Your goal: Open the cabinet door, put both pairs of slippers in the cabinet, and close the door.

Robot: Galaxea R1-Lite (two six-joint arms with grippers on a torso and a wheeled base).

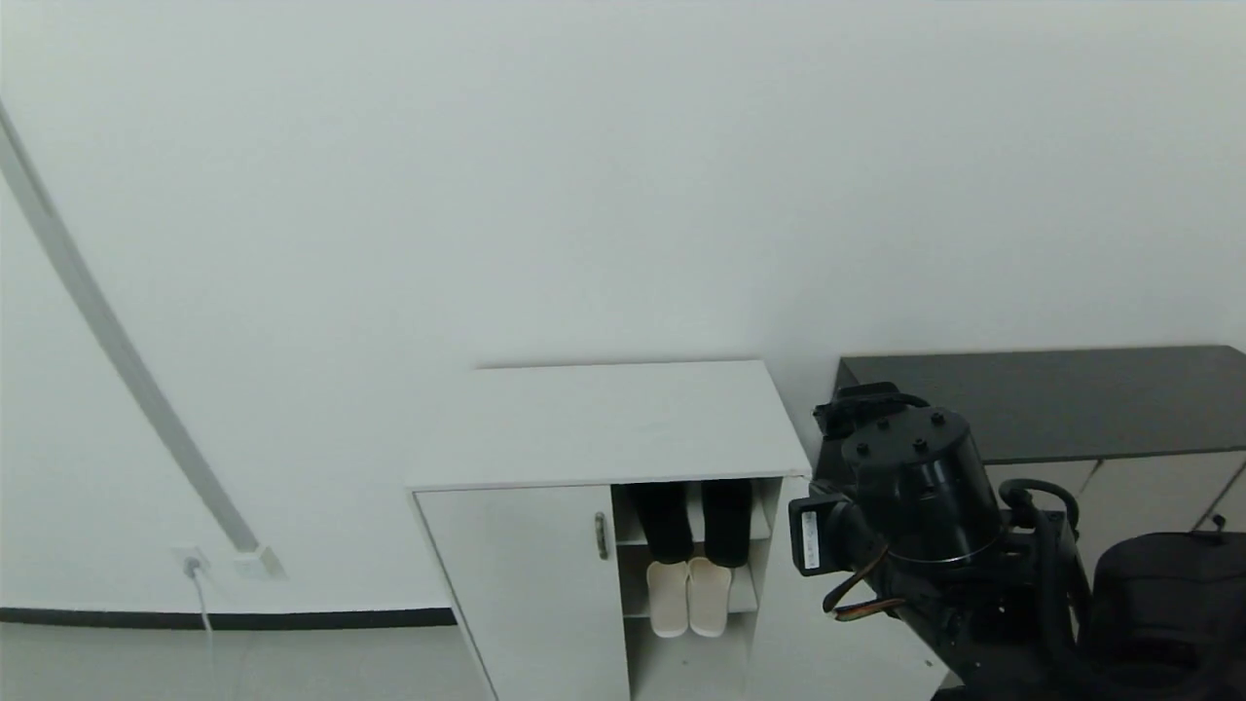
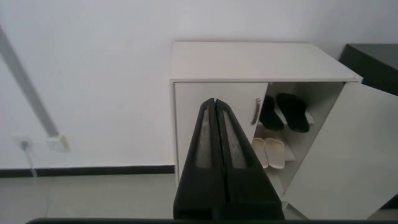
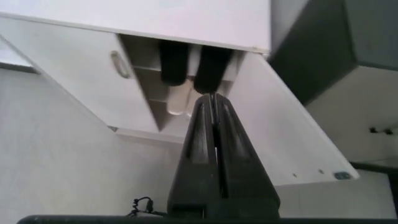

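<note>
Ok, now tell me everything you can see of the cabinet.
The cabinet is white, looks like laminated board, and has a flat top. It stands upright on the floor against the white wall, beside a dark-topped counter. Its left door is shut, with a small metal handle at the inner edge; its right door is swung open. Inside, shelves hold black slippers above and cream slippers one shelf lower.

the right arm (image 1: 959, 584) was matte black, with a thick cylindrical joint housing (image 1: 925, 497) whose flat cap carried a few small screws (image 1: 884, 424). a boxy module (image 1: 827, 534) beside it bore a white label (image 1: 810, 538). thin brown and orange cables (image 1: 861, 596) looped beneath, and a black ribbed hose (image 1: 1049, 565) curved behind. the left gripper (image 2: 214, 101) and right gripper (image 3: 212, 96) were black tapering wedges, each split by a thin seam.
</note>
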